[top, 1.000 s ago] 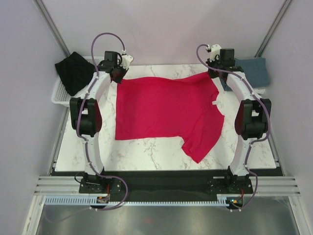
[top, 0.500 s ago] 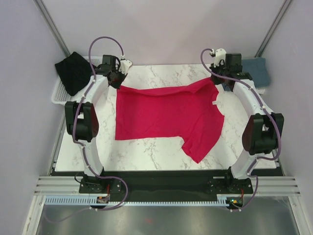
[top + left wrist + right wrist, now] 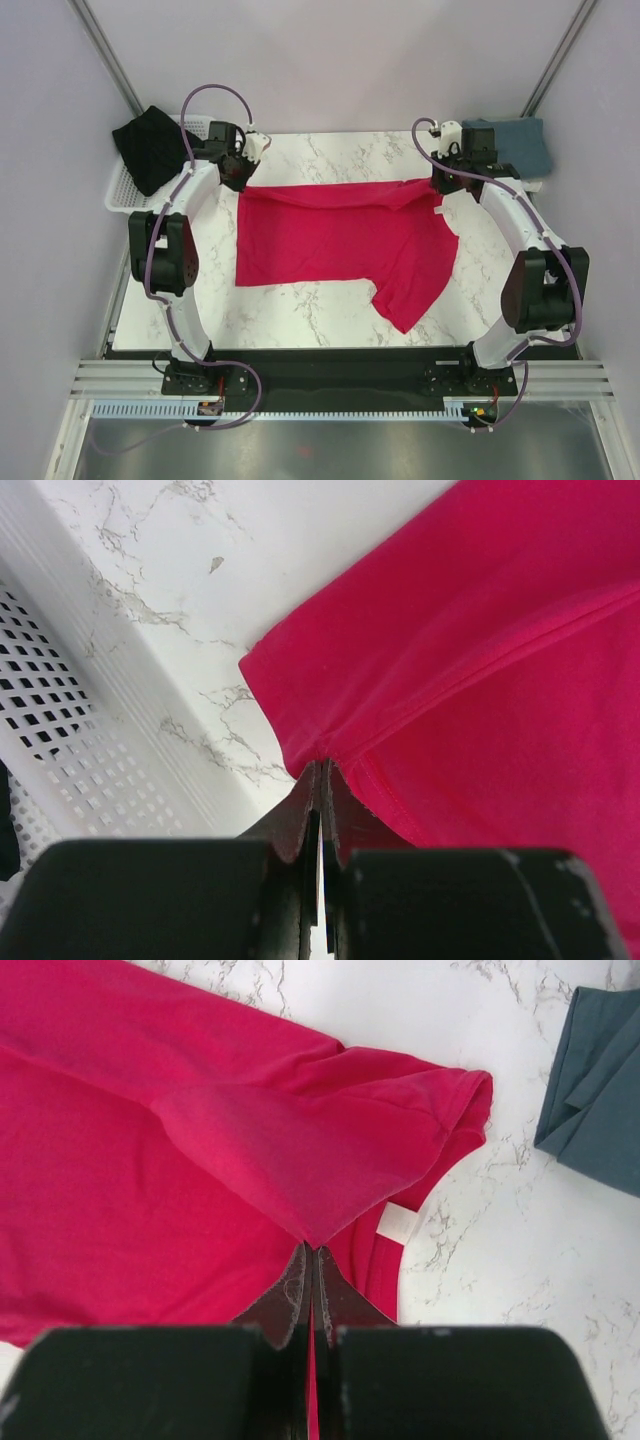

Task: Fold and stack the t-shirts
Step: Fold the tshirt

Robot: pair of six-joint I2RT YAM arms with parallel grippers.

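The red t-shirt (image 3: 340, 240) lies spread on the marble table, its far edge folded toward me. My left gripper (image 3: 238, 180) is shut on the shirt's far left corner (image 3: 300, 730). My right gripper (image 3: 440, 186) is shut on the far right part of the shirt (image 3: 320, 1175), near the collar and its white tag (image 3: 398, 1225). The blue-grey t-shirt (image 3: 510, 145) lies folded at the far right and also shows in the right wrist view (image 3: 595, 1090). The black t-shirt (image 3: 150, 145) hangs over the basket at the far left.
A white wire basket (image 3: 125, 190) stands off the table's far left corner; its perforated wall (image 3: 70, 750) is close beside my left gripper. The marble table (image 3: 300, 310) shows bare in front of the shirt and behind it.
Both grippers have moved toward me with the shirt's far edge, folding it over the body. The bare marble strip at the back has grown wider.
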